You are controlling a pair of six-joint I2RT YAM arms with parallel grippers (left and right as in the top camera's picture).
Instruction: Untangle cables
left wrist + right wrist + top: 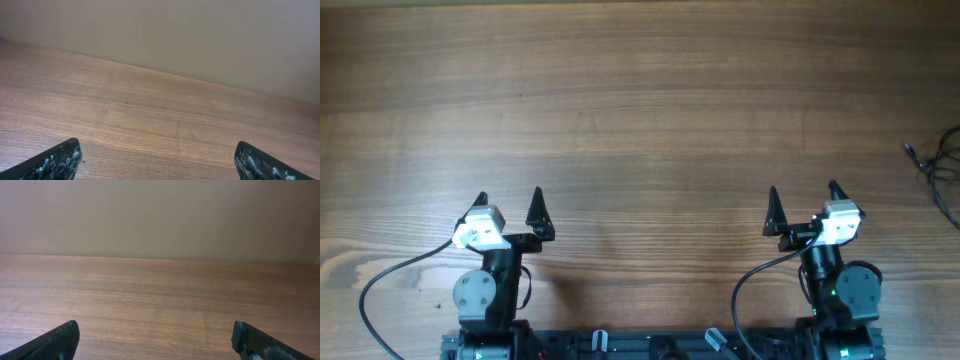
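Note:
The cables (940,170) are thin black cords at the table's far right edge in the overhead view, partly cut off by the frame, with a small plug end (910,150) pointing left. My left gripper (510,200) is open and empty near the table's front left. My right gripper (803,195) is open and empty near the front right, well short of the cables. Each wrist view shows only bare wood between the spread fingers, left (157,155) and right (155,335). No cable shows in either wrist view.
The wooden table (640,110) fills the overhead view. The arm bases (660,345) stand at the front edge, with thicker black arm cables (380,280) looping beside them. A plain wall (200,35) stands beyond the table's far edge.

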